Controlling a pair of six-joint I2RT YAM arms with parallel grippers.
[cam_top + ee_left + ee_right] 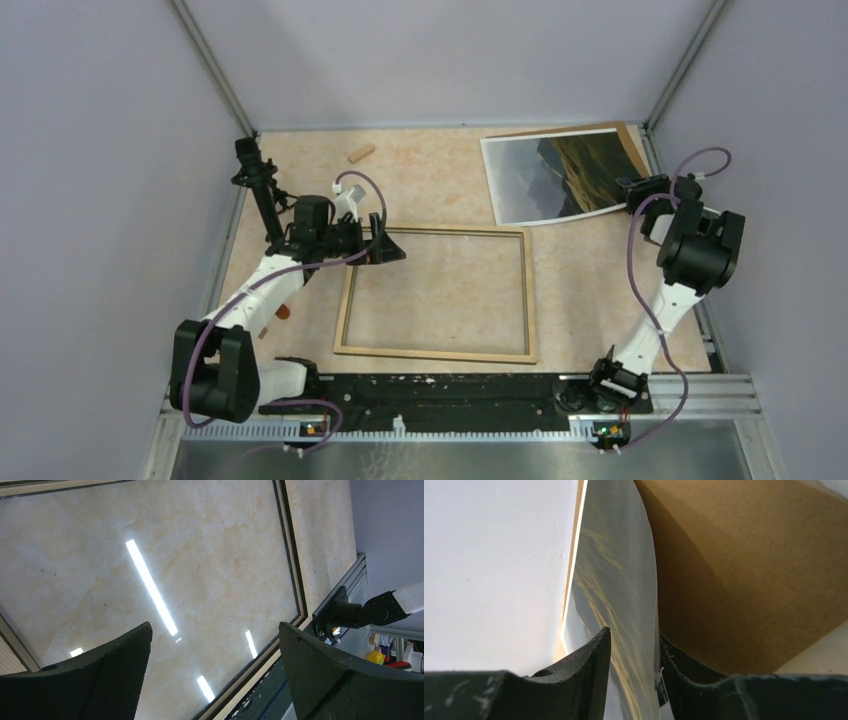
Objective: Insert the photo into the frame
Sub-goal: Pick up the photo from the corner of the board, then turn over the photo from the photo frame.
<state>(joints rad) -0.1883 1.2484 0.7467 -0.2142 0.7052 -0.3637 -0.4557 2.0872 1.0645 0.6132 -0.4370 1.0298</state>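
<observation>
Right fingers [579,680] pinch photo [624,580] edge; left fingers [100,680] apart above frame [435,352].

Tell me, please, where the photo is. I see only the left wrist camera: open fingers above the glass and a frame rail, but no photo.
Observer: The photo lies at the far right corner of the table, outside the frame.
Operator: Does it lie directly on the table?
Observer: No, it lies on a brown backing board, whose edge shows behind it.
Operator: Is the right gripper near it?
Observer: Yes. The right gripper has the photo's right edge between its fingers, raised clear of the board.
</observation>
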